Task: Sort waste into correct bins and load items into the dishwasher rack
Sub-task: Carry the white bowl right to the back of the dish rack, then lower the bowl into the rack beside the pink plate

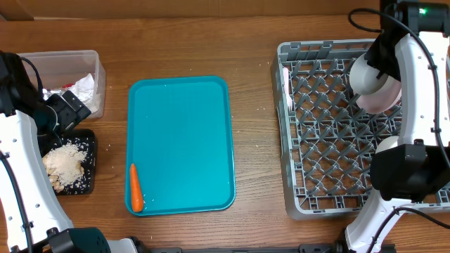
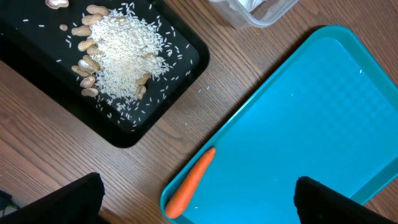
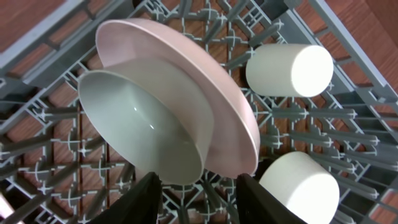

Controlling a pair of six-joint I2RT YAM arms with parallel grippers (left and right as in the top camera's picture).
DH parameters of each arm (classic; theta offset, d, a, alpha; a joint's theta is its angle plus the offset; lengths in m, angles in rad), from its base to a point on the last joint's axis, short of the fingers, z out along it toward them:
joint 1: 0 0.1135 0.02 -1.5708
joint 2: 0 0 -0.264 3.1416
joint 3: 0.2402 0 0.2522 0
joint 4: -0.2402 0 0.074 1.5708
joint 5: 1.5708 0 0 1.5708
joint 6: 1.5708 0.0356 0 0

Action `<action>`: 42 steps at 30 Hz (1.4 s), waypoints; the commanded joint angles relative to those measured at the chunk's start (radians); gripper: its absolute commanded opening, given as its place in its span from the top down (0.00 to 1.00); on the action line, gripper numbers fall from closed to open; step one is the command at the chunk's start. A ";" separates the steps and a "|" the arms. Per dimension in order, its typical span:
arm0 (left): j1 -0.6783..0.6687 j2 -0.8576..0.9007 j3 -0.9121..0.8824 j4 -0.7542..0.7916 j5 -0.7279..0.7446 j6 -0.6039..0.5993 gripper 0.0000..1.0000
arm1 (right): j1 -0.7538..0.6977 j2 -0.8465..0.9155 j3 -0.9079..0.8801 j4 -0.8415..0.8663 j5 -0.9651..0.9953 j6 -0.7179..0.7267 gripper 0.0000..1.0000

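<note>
Overhead: fixed, straight down, far enough back to take in the whole tabletop (image 1: 253, 42) – teal tray (image 1: 181, 126) centre, black tray (image 1: 91, 137) left, dishwasher rack (image 1: 283, 140) right.

Left wrist: lower, looks down past the left end effector (image 2: 199, 208), whose fingers (image 2: 62, 202) sit in the bottom corners. It shares the black tray, carrot (image 2: 189, 182) and the teal tray's near-left corner with overhead.

Right wrist: very close, tilted down into the rack between the fingers (image 3: 146, 196) of the right end effector (image 3: 199, 199). It shares only the rack's far-right part – plate (image 3: 205, 87) and bowl (image 3: 143, 130) – with overhead.

The two wrist views do not overlap.
</note>
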 commanded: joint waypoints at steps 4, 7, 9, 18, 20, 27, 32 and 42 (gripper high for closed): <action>0.003 0.000 -0.001 0.001 -0.011 -0.006 0.00 | -0.003 0.025 0.020 0.018 -0.025 -0.038 0.56; 0.003 0.000 -0.001 0.000 -0.011 -0.006 0.00 | -0.003 0.053 0.019 0.019 -0.024 -0.040 0.55; 0.003 0.000 -0.001 0.001 -0.011 -0.007 0.00 | -0.004 0.063 0.019 0.026 -0.024 -0.040 0.55; 0.003 0.000 -0.001 0.001 -0.011 -0.007 0.00 | -0.043 0.065 0.019 0.045 -0.027 -0.054 0.54; 0.003 0.000 -0.001 0.001 -0.011 -0.006 0.00 | -0.063 0.065 0.019 0.045 -0.027 -0.062 0.53; 0.003 0.000 -0.001 0.001 -0.011 -0.006 0.00 | -0.114 0.066 0.019 0.037 -0.053 -0.066 0.55; 0.003 0.000 -0.001 0.001 -0.011 -0.006 0.00 | -0.113 0.066 0.019 0.041 -0.062 -0.066 0.57; 0.003 0.000 -0.001 0.001 -0.011 -0.006 0.00 | -0.113 0.066 0.019 0.039 -0.113 -0.066 0.70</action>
